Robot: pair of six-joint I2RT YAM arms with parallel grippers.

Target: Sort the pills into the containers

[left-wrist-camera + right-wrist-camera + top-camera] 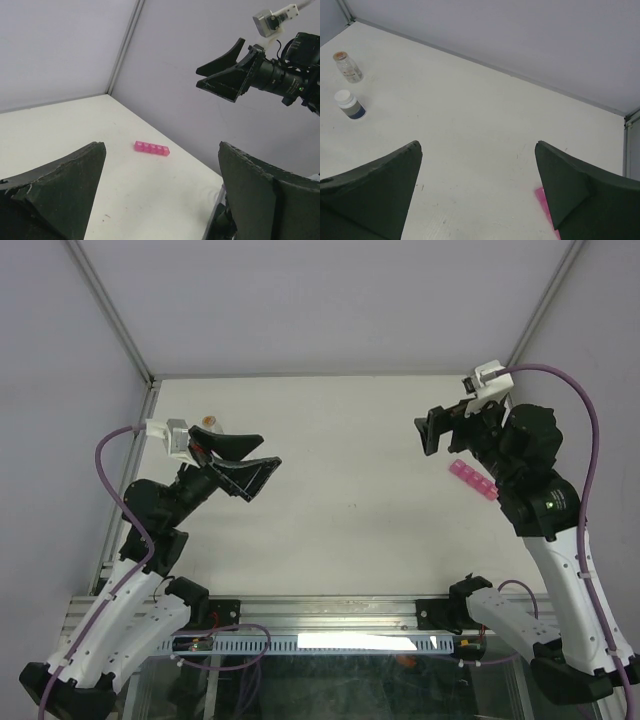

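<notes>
The pink pill-organiser strip (473,481) lies on the white table at the right, lids shut, beside the right arm. It shows far ahead in the left wrist view (151,148), and only its edge shows behind a finger in the right wrist view (540,194). My left gripper (270,451) is open and empty, held above the table's left side and facing right. My right gripper (445,430) is open and empty, raised just beyond the strip and facing left; it also shows in the left wrist view (225,70). No loose pills are visible.
A small clear bottle with an orange cap (347,66) and a white-capped white bottle (350,104) stand at the far left; only the orange cap (210,421) shows from above. Grey walls close in the table at the back and sides.
</notes>
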